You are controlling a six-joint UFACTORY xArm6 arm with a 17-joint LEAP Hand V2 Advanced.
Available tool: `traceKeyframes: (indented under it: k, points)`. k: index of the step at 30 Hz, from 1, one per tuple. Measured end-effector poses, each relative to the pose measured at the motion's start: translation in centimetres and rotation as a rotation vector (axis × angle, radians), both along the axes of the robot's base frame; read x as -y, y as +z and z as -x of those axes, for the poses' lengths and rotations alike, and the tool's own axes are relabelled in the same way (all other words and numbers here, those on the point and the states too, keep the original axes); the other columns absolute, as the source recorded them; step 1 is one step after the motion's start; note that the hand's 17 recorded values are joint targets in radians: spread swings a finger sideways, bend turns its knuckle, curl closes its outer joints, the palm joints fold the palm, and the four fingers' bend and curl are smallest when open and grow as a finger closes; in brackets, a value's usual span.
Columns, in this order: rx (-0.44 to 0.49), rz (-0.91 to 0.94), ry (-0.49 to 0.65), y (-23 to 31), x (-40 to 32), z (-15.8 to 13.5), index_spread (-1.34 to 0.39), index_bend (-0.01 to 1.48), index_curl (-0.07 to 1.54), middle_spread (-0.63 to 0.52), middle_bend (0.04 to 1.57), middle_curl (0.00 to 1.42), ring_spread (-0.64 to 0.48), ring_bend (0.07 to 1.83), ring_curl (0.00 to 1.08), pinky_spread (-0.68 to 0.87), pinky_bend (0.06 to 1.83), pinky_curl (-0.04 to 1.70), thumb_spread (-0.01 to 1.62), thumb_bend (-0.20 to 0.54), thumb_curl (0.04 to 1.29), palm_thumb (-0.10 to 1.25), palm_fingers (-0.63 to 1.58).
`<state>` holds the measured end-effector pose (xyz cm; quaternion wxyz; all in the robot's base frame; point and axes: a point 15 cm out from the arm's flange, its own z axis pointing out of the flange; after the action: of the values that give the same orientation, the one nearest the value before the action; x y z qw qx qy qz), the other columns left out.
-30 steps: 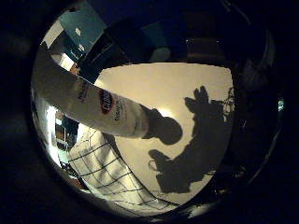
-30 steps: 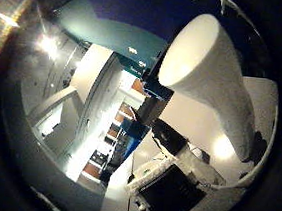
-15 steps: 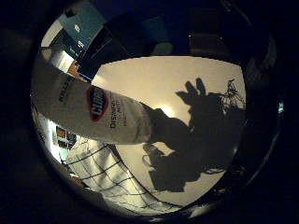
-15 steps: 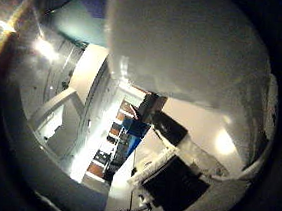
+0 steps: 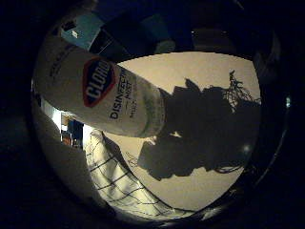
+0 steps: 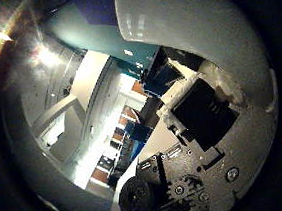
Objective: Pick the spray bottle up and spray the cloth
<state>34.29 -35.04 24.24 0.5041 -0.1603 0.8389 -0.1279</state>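
Note:
The spray bottle [image 5: 105, 91] is white with a red and blue label and stands on the beige table [image 5: 214, 72]. It fills much of the right little finger side palm view, so it is close to the palm. Its white body also fills one side of the right thumb side palm view [image 6: 189, 20]. The cloth [image 5: 119, 176], white with a dark grid, lies on the table right beside the bottle's base. White, black and geared parts of my hand [image 6: 204, 132] reach in next to the bottle.
The shadow of the hand and bottle [image 5: 191, 143] falls across the table beside the cloth. Dark furniture [image 5: 205, 38] stands past the table's far edge. The thumb side view shows a lit room [image 6: 89, 121] and a teal wall [image 6: 97, 36].
The bottle has grown larger in both views, so the palm has come closer to it. More of the hand's own parts have come into the thumb side view.

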Motion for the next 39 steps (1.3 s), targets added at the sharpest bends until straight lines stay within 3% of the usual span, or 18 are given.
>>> traceKeyframes:
  k: [7,14,24,32,39]
  points:
    - [0.093,-0.054,0.102,1.6,-2.6,-1.2,-0.3,0.78,0.69,-0.18,1.01,0.64,-0.21,1.19,0.49,-0.39,1.07,0.44,1.17,-0.007,0.39,1.06,1.36]
    - [0.185,-0.027,0.275,5.6,-5.7,-1.9,-0.23,0.95,0.69,-0.14,1.14,0.63,-0.18,1.3,0.52,-0.3,1.18,0.52,1.06,-0.013,0.51,1.11,1.32]
    - [0.057,0.155,0.675,11.0,-12.9,-1.2,-0.22,1.04,0.67,-0.11,1.23,0.61,-0.18,1.38,0.53,-0.25,1.24,0.6,0.95,-0.015,0.65,1.08,1.28]
    - [-0.169,0.284,1.061,13.1,-20.1,0.1,-0.22,1.06,0.66,-0.11,1.26,0.59,-0.18,1.4,0.52,-0.25,1.24,0.63,0.93,-0.014,0.7,1.06,1.27]
    - [-0.379,0.461,1.303,13.5,-24.2,1.1,-0.22,1.07,0.65,-0.1,1.28,0.58,-0.18,1.41,0.52,-0.23,1.22,0.65,0.93,-0.016,0.74,1.05,1.26]
